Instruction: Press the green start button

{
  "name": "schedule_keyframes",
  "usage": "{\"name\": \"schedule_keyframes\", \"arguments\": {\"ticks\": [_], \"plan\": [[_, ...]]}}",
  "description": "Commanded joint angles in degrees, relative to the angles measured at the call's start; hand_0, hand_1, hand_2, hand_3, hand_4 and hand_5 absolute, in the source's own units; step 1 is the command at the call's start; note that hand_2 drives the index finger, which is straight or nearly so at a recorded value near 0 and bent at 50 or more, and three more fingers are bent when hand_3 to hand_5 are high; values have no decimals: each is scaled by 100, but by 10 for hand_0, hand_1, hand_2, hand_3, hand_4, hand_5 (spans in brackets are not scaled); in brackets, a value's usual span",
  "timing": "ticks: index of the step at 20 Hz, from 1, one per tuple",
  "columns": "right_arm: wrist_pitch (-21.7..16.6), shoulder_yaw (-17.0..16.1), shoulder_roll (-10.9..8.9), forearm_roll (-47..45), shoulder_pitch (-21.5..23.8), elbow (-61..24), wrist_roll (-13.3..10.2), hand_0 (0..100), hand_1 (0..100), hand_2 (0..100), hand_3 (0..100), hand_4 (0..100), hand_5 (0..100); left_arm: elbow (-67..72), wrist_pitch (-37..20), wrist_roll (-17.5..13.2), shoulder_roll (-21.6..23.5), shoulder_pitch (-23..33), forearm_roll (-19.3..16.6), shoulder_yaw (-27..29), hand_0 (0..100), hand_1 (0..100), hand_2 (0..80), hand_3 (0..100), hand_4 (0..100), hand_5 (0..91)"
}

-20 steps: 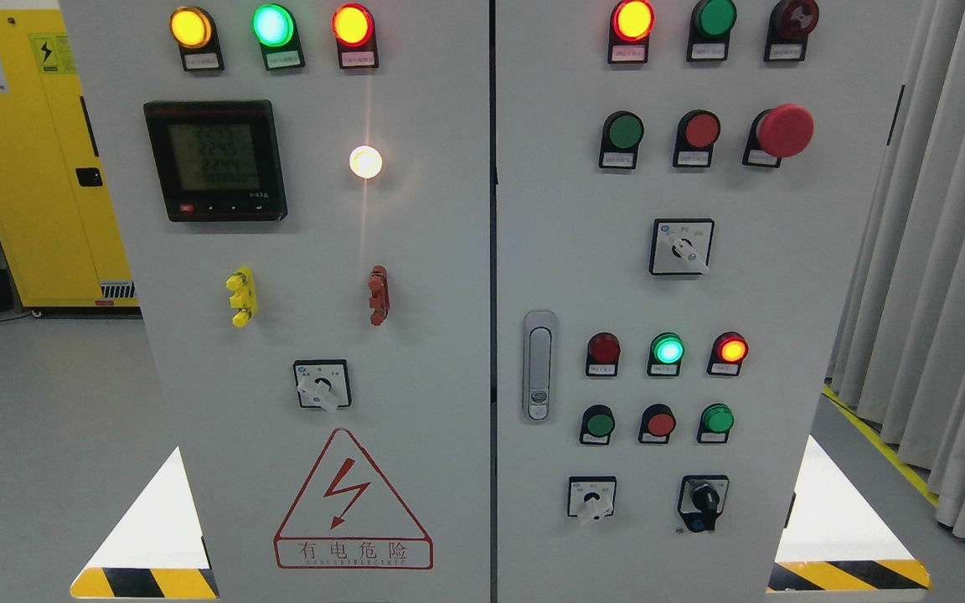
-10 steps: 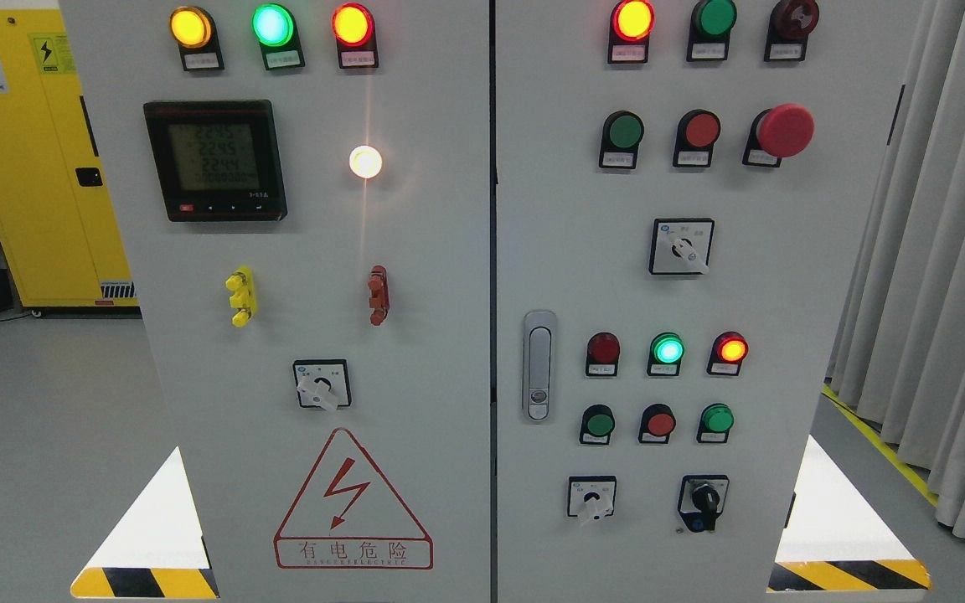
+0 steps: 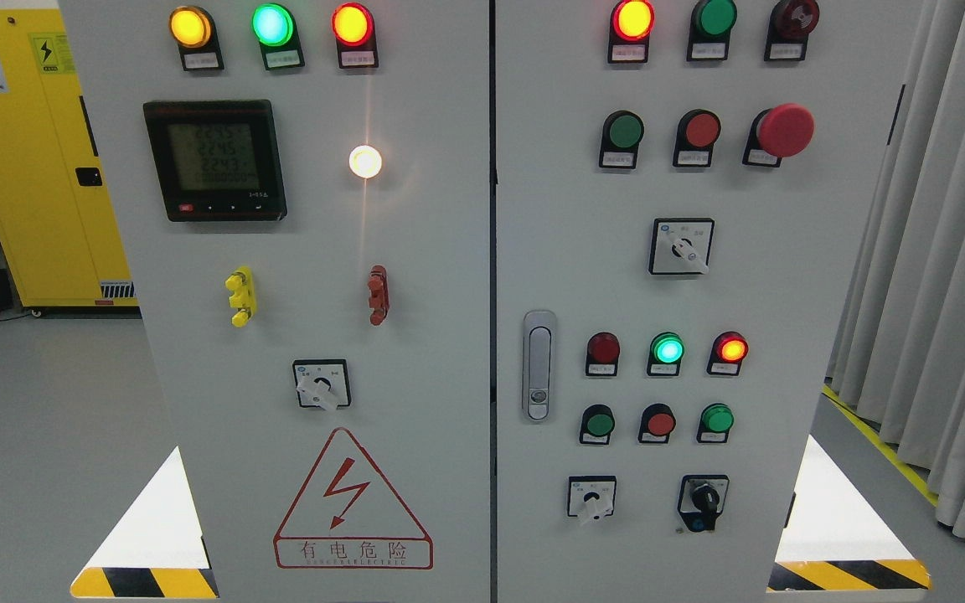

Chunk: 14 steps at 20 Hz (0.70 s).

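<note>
A grey control cabinet (image 3: pixel 415 251) fills the head view. Its right door carries an unlit green push button (image 3: pixel 624 131) in the upper row, beside a red button (image 3: pixel 701 130) and a red mushroom stop (image 3: pixel 785 131). Lower down sit two more green buttons (image 3: pixel 598 424) (image 3: pixel 716 418) with a red button (image 3: pixel 660 423) between them. Above these, a green lamp (image 3: pixel 667 348) is lit. I cannot tell from the tiny labels which green button is the start button. Neither of my hands shows in the picture.
The left door holds lit yellow, green and red lamps, a digital meter (image 3: pixel 214 161), a rotary switch (image 3: pixel 321 385) and a red warning triangle (image 3: pixel 353 502). A door handle (image 3: pixel 539 365) sits by the seam. A yellow cabinet (image 3: pixel 30 167) stands left, grey curtains (image 3: pixel 943 251) right.
Only the digits on the meter flicker. Nothing else in view has moved.
</note>
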Motion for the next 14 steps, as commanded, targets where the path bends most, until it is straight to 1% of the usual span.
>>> {"name": "schedule_keyframes", "arguments": {"ticks": [1, 3, 4, 5, 6, 7, 8, 9, 10, 11, 13, 14], "plan": [[-3, 168, 19, 184, -472, -1918, 12, 194, 509, 0, 315, 340, 171, -158, 3, 4, -107, -149, -6, -14, 120, 556, 0, 0, 0, 0], [15, 125, 27, 306, -727, -2094, -23, 196, 510, 0, 328, 355, 200, -158, -6, 4, -107, -149, -6, -14, 120, 556, 0, 0, 0, 0], [15, 72, 36, 437, -867, -2191, -49, 192, 524, 0, 375, 428, 295, -158, -6, 4, -107, -149, -6, -14, 120, 556, 0, 0, 0, 0], [15, 2, 36, 569, -1008, -2261, -58, 194, 527, 0, 380, 437, 302, -158, 3, 4, -107, -149, -6, -14, 120, 556, 0, 0, 0, 0], [23, -94, 36, 736, -1166, -2323, -67, 198, 535, 0, 427, 501, 373, -158, 3, 4, -107, -149, -6, -14, 120, 556, 0, 0, 0, 0], [23, -165, 45, 929, -1350, -2350, -75, 202, 544, 0, 473, 540, 414, -158, 3, 4, -107, -149, -6, -14, 120, 556, 0, 0, 0, 0], [23, -218, 97, 1131, -1518, -2367, -119, 211, 556, 0, 503, 561, 431, -158, -6, 4, -107, -149, -6, -14, 120, 556, 0, 0, 0, 0], [23, -297, 185, 1359, -1676, -2376, -189, 228, 567, 0, 559, 624, 496, -158, -6, 4, -107, -149, -6, -14, 120, 556, 0, 0, 0, 0], [23, -350, 238, 1562, -1834, -2376, -268, 233, 569, 0, 576, 647, 516, -158, -6, 4, -107, -149, -6, -14, 120, 556, 0, 0, 0, 0], [23, -368, 238, 1738, -1966, -2376, -347, 255, 583, 0, 648, 705, 589, -158, 3, 4, -107, -149, -6, -14, 120, 556, 0, 0, 0, 0], [41, -368, 247, 1984, -2169, -2376, -471, 266, 590, 0, 723, 761, 648, -158, 3, 4, -107, -149, -6, -14, 120, 556, 0, 0, 0, 0], [50, -368, 247, 2116, -2257, -2376, -515, 275, 599, 0, 742, 780, 678, -158, 3, 4, -107, -149, -6, -14, 120, 556, 0, 0, 0, 0]]}}
